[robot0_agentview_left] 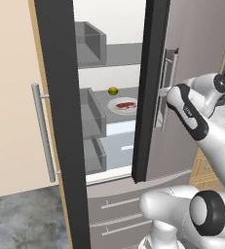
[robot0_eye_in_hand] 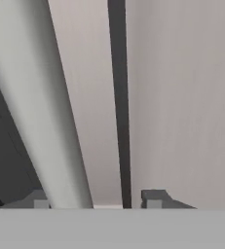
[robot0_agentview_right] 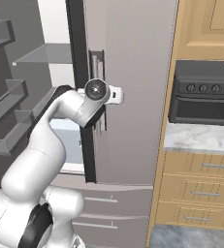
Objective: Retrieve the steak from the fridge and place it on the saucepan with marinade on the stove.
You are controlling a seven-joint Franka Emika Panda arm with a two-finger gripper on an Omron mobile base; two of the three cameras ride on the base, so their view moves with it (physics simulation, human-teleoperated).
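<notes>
Two small dark fingers (robot0_eye_in_hand: 155, 198) stand apart on either side of the long grey bar handle (robot0_eye_in_hand: 43, 112) of the tall grey-steel fridge (robot0_agentview_right: 133, 87); you cannot tell if they press on it yet. You are at the door-opening step, I think. The small dark red steak (robot0_agentview_left: 125, 104) lies on a round white plate (robot0_agentview_left: 115, 108) on a fridge shelf. Next you squeeze the handle and pull the right door wide.

Steak (robot0_agentview_left: 125, 104) flat on fridge (robot0_agentview_left: 192, 44) shelf; left door open.
</notes>
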